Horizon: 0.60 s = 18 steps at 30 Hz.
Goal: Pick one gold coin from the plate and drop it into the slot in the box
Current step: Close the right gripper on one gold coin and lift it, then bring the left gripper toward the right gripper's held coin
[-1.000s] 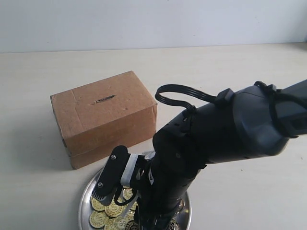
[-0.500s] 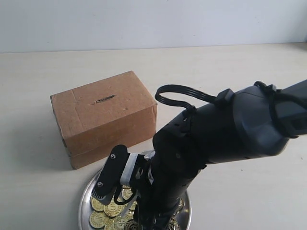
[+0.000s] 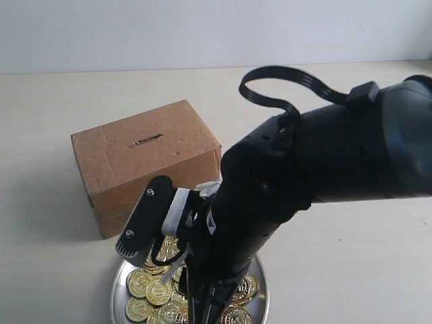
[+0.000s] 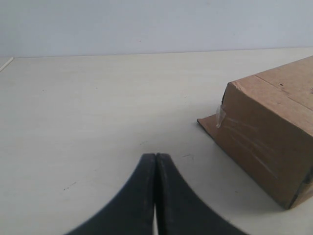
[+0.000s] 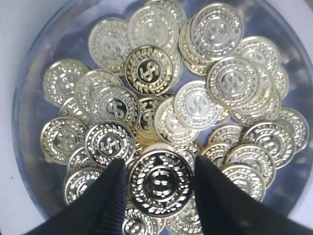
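Observation:
The silver plate [image 3: 119, 284] lies at the front edge of the exterior view, piled with several gold coins [image 3: 151, 290]. Over it, my right gripper [image 5: 159, 182] is shut on one gold coin [image 5: 160, 183], its fingers [image 5: 110, 196] pressing the coin's two sides above the heap in the plate [image 5: 51, 44]. The brown cardboard box [image 3: 145, 165] stands just behind the plate, its dark slot [image 3: 146, 140] in the top face. My left gripper [image 4: 155, 159] is shut and empty above the table, beside a taped box [image 4: 269, 142] corner.
The right arm's bulky black body [image 3: 317, 169] and its cable loop [image 3: 283, 84] hang over the plate and hide its middle. The pale tabletop [image 3: 54, 270] spreads round the box up to the white wall.
The right arm has risen and tipped up over the plate, lifting its wrist; more coins now show beneath it. The box has not moved.

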Available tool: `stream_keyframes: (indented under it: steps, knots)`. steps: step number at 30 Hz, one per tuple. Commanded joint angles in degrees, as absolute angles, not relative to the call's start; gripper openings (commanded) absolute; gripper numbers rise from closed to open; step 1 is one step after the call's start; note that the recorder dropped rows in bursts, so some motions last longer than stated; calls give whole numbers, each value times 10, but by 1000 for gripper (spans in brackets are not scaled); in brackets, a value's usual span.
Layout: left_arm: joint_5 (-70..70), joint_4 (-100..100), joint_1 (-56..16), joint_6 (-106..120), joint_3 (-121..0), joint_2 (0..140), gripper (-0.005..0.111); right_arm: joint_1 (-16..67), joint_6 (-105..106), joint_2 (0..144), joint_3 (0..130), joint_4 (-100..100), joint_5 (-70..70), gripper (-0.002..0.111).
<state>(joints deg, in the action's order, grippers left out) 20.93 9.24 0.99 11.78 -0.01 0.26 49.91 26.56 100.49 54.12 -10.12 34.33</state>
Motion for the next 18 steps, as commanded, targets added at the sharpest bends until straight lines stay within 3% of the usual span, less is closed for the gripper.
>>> stream_keyframes:
  steps: [1, 18]
  knots:
    - [205, 91, 6, 118, 0, 0, 0, 500, 281, 988, 576, -140, 391, 24]
    - [205, 91, 6, 118, 0, 0, 0, 500, 360, 987, 582, -196, 396, 24]
